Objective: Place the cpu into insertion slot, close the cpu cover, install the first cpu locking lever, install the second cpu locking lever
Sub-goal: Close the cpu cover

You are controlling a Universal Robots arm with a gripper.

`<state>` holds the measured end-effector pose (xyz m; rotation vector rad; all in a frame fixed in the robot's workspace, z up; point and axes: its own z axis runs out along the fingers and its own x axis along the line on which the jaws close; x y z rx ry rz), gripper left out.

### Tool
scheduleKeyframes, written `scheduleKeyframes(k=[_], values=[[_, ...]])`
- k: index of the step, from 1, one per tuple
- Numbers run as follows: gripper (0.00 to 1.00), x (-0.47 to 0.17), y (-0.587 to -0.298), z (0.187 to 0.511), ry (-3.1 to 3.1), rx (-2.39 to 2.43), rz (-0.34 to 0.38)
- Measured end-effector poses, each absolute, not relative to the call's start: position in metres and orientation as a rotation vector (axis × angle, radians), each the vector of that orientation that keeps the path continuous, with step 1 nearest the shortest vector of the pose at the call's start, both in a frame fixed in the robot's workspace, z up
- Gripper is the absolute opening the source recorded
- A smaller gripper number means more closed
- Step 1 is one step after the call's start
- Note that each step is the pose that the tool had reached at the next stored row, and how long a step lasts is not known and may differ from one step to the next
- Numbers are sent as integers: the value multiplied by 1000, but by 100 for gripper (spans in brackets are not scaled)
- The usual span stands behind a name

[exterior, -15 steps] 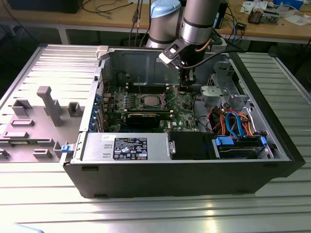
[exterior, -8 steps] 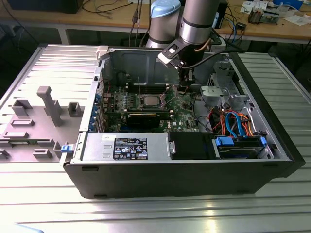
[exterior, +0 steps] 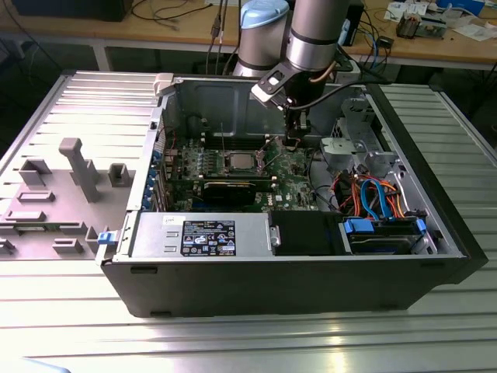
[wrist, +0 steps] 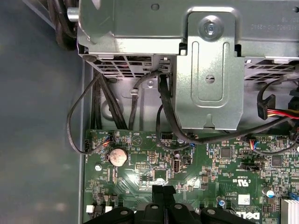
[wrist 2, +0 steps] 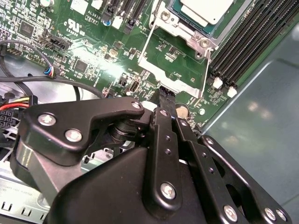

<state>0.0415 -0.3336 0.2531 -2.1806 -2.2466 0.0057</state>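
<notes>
The cpu (wrist 2: 205, 9) lies flat in the insertion slot (wrist 2: 187, 35), silvery top up; the exterior view has the cpu (exterior: 239, 161) at the middle of the green board. The cpu cover (wrist 2: 182, 87) is raised, a thin silver frame tilted up over the board, and I see the board through its cut-out. My gripper (wrist 2: 166, 93) is shut, its black tips right at the cover's free edge with nothing between them. In the exterior view the gripper (exterior: 293, 142) hangs low inside the case, on the exterior view's right of the cpu. The gripper (wrist: 163, 190) also points at the board.
Long black memory slots (wrist 2: 247, 42) run beside the socket. A black graphics card (exterior: 237, 189) lies in front of the cpu. A metal drive cage (wrist: 210, 70) with black cables stands close by. Coloured cables (exterior: 373, 194) and the case walls (exterior: 210, 101) hem the arm in.
</notes>
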Motion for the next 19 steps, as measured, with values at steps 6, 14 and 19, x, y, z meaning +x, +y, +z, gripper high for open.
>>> scheduleKeyframes(k=[6,14,19], values=[[11,38,-334,253,-2247,-2181,6],[11,32,-334,253,-2247,-2181,6],[11,28,-334,253,-2247,-2180,6]])
